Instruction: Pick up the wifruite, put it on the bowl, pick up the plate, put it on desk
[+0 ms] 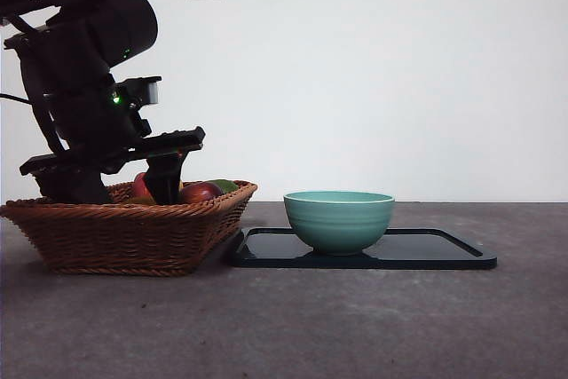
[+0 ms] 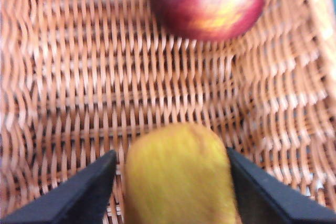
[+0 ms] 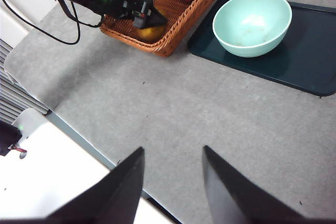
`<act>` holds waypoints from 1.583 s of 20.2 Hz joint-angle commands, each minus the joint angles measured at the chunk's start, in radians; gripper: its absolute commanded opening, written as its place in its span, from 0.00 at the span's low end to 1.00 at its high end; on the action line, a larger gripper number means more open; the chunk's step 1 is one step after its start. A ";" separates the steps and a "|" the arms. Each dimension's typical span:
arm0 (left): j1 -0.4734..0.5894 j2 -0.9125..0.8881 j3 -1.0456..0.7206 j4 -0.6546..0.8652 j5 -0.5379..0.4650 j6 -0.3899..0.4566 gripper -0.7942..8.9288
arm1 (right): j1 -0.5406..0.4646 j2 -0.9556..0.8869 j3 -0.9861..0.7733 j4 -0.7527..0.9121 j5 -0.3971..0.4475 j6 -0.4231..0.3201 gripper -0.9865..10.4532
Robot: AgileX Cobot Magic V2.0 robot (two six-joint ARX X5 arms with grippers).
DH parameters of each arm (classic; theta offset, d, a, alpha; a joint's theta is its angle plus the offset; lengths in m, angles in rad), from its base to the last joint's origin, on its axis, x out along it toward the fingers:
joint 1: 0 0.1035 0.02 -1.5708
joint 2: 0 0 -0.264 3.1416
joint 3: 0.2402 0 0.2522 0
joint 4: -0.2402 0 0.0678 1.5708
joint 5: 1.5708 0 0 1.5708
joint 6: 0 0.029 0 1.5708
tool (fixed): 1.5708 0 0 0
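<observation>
Nearest us is the wicker basket, and down in it our left gripper has its jaws spread wide either side of the wifruite, not visibly pinching it now, so we judge we're releasing it in the basket; right gripper waits spread and empty well back over the desk. Next we need to lift the empty left gripper clear of the basket rim and the red-yellow apple, leaving the wifruite in the basket. The wifruite's long axis runs parallel to the jaws, one end pointing toward the apple, so we're opening across its short width.
</observation>
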State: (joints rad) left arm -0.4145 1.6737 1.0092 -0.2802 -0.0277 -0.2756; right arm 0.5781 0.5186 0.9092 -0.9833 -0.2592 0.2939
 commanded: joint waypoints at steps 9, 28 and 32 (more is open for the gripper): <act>-0.005 -0.118 0.011 -0.018 -0.002 0.002 0.44 | 0.008 0.002 0.018 0.010 0.002 0.010 0.24; -0.078 -0.733 0.011 -0.384 0.396 0.088 0.44 | 0.008 0.013 0.018 0.063 0.028 0.035 0.24; -0.078 -0.769 0.011 -0.473 0.487 0.164 0.44 | 0.008 0.051 0.018 0.063 0.027 0.060 0.24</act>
State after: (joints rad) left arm -0.4870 0.8986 1.0092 -0.7616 0.4530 -0.1493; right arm 0.5777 0.5629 0.9096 -0.9279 -0.2340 0.3325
